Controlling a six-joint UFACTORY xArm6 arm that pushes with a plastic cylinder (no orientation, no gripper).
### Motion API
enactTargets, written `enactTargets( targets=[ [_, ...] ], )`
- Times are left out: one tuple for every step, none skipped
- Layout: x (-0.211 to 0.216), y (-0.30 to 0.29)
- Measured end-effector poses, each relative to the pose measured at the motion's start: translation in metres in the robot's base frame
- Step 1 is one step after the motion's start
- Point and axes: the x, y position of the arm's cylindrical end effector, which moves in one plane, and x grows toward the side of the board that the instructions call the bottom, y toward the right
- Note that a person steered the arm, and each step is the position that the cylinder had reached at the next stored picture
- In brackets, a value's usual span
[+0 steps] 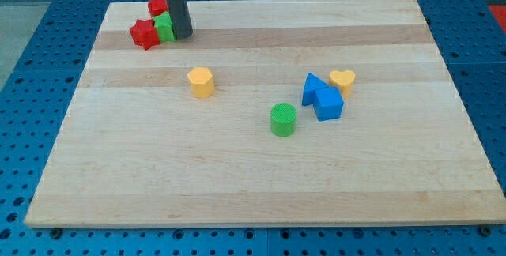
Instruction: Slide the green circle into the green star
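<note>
The green circle point(283, 119) stands near the middle of the wooden board point(237, 185). The green star point(164, 28) sits at the view's top left, wedged between a red star point(145, 34) on its left and a red cylinder point(158, 7) above it. My tip point(182, 35) is at the lower end of the dark rod, right beside the green star's right side, touching or nearly touching it. The tip is far up and to the left of the green circle.
A yellow hexagon point(201, 81) stands left of the middle. A blue triangle point(314, 89) and a blue cube point(328, 103) sit together right of the green circle, with a yellow heart point(342, 80) just above them.
</note>
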Motion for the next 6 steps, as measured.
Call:
enactTargets(
  targets=[
    [0.027,0.036],
    [0.077,0.081],
    [0.12,0.099],
    [0.153,0.08],
    [0.204,0.07],
    [0.257,0.086]
  ],
)
